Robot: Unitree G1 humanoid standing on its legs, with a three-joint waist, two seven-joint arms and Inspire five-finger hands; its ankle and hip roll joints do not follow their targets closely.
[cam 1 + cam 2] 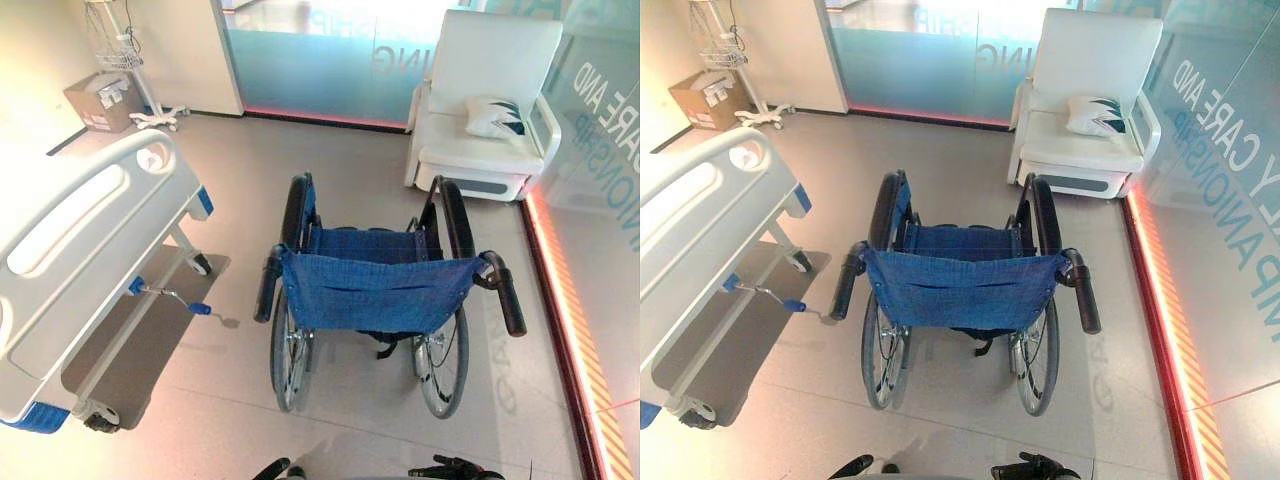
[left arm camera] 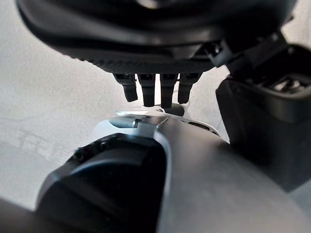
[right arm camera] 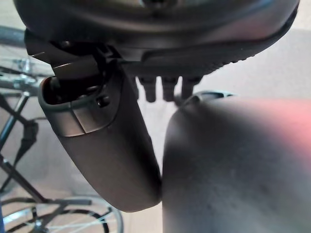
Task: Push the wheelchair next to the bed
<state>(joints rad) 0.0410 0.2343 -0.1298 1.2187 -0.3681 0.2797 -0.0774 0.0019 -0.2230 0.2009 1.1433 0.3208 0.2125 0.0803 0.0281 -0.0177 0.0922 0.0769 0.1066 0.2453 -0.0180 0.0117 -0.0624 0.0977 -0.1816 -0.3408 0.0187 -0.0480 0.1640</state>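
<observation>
A wheelchair (image 1: 375,290) with a blue cloth seat and back stands in the middle of the floor, its back toward me. Its two black push handles (image 1: 267,285) (image 1: 508,295) point at me, untouched. The white hospital bed (image 1: 80,230) lies to the left, its foot end nearest, with a gap of floor between it and the wheelchair. My left hand (image 2: 155,92) hangs low at my side, fingers straight and holding nothing. My right hand (image 3: 165,87) hangs the same way, with wheelchair spokes showing past it.
A blue-tipped crank handle (image 1: 170,296) sticks out from the bed toward the wheelchair. A white armchair (image 1: 480,110) with a pillow (image 1: 493,117) stands at the back right. A glass wall with a red floor strip (image 1: 570,330) runs along the right. A cardboard box (image 1: 100,100) sits far left.
</observation>
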